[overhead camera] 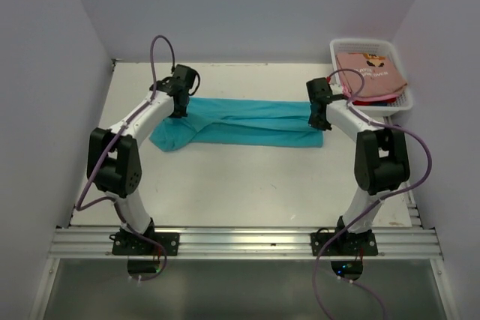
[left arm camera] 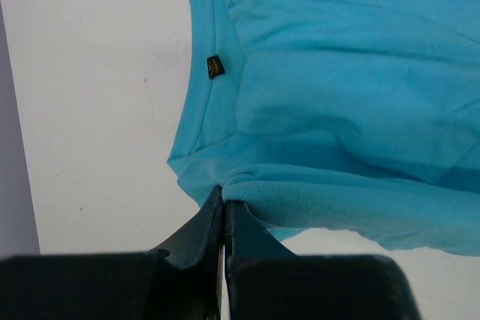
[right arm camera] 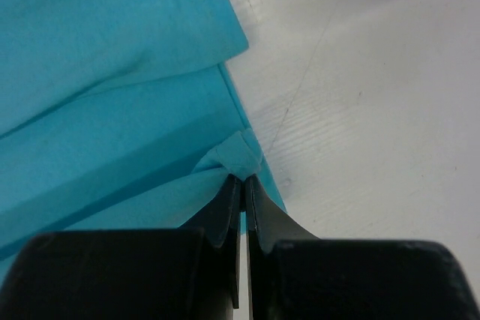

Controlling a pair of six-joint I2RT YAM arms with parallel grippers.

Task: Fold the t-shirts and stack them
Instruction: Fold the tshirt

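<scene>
No legible txt: small dark tag (left arm camera: 215, 66) on teal t-shirt (left arm camera: 337, 73), yellow mark unreadable.

White table (overhead camera: 247, 185) bears teal t-shirt (overhead camera: 247, 127), basket (overhead camera: 361, 42)

Left arm (overhead camera: 146, 118): white links ran between black joint housings.
Right arm (overhead camera: 345, 119): wore the same white and black.
Cables (overhead camera: 160, 37): were purple, one per arm.
Bases (overhead camera: 146, 243): were black plates.
Left gripper (left arm camera: 223, 194): had dark, matte, tapered fingers.
Right gripper (right arm camera: 243, 181): looked alike.
</scene>
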